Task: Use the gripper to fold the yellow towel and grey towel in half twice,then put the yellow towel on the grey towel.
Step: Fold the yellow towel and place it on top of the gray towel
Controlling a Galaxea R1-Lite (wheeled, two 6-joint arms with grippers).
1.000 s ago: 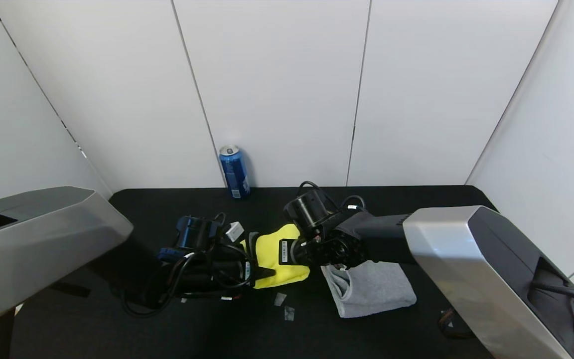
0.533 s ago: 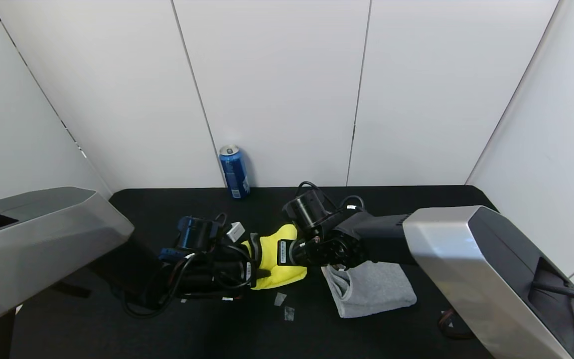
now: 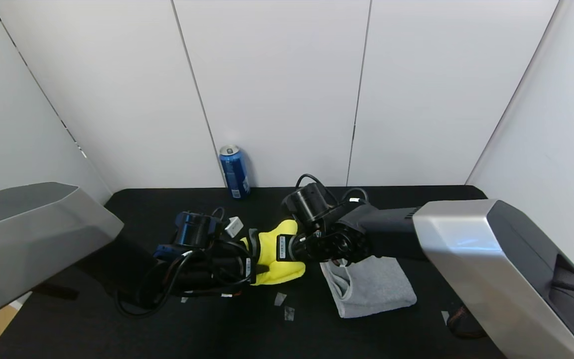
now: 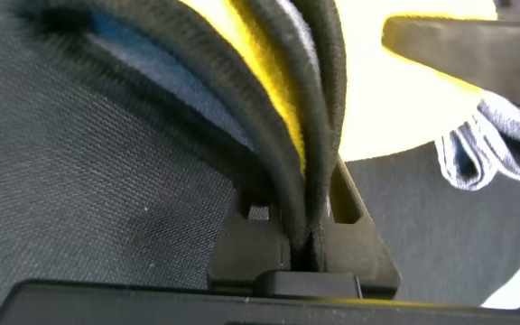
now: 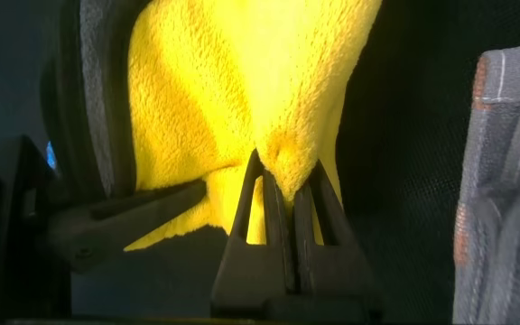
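Observation:
The yellow towel (image 3: 279,254) hangs bunched between my two grippers over the middle of the black table. My left gripper (image 3: 256,255) is shut on its black-edged, grey-backed edge, as the left wrist view (image 4: 310,181) shows. My right gripper (image 3: 283,248) is shut on a yellow fold (image 5: 287,162) on the other side. The grey towel (image 3: 371,286) lies folded on the table just right of the yellow towel; its folded edges with orange patches show in the right wrist view (image 5: 504,181) and its grey loops in the left wrist view (image 4: 495,153).
A blue can (image 3: 234,171) stands at the back by the wall. Small scraps of tape (image 3: 284,305) lie on the black table (image 3: 217,329) in front of the yellow towel. White wall panels close the back and sides.
Both grippers have closed, with the yellow towel much as it was between them. The grey towel has not moved.

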